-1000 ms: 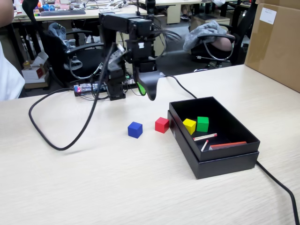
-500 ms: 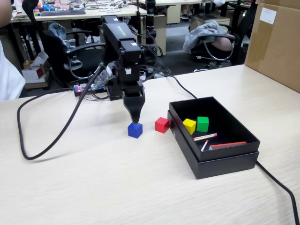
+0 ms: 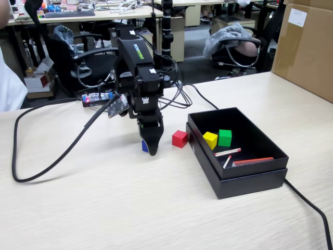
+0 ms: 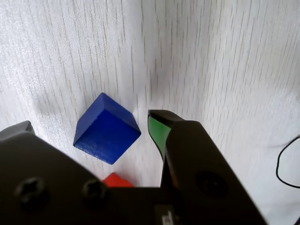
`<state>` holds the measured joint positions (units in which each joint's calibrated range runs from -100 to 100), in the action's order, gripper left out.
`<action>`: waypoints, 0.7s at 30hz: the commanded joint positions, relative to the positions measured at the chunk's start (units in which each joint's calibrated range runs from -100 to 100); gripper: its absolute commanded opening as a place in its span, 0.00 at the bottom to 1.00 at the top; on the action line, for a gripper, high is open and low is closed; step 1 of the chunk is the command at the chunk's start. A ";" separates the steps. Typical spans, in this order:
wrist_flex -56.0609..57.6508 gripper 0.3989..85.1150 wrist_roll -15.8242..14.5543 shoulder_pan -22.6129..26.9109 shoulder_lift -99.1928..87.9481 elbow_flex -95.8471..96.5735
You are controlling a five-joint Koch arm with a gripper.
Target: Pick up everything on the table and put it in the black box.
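Observation:
My gripper (image 3: 151, 147) points down at the table (image 3: 104, 208), just left of the black box (image 3: 250, 183). In the wrist view the gripper (image 4: 90, 121) is open, and the blue cube (image 4: 107, 129) lies on the table between its two jaws, apart from both. The blue cube (image 3: 144, 146) shows half hidden behind the fingertips in the fixed view. The red cube (image 3: 180, 138) sits on the table beside the box's left wall; its corner shows in the wrist view (image 4: 117, 180). The yellow cube (image 3: 210, 140) and green cube (image 3: 225, 137) lie inside the box.
Thin red-and-white sticks (image 3: 227, 152) lie in the box. A black cable (image 3: 52, 161) loops over the table at the left, and another (image 3: 312, 208) runs past the box at the right. A brown carton (image 3: 307, 47) stands at the far right.

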<state>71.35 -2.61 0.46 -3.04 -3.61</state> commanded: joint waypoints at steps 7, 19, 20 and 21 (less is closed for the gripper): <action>-1.76 0.46 1.12 -0.10 1.38 -3.74; -4.96 0.36 1.12 0.20 1.84 -2.02; -4.96 0.36 1.12 0.24 1.95 -1.92; -4.96 0.36 1.12 0.24 1.84 -1.83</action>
<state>66.47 -1.68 0.66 -0.06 -3.61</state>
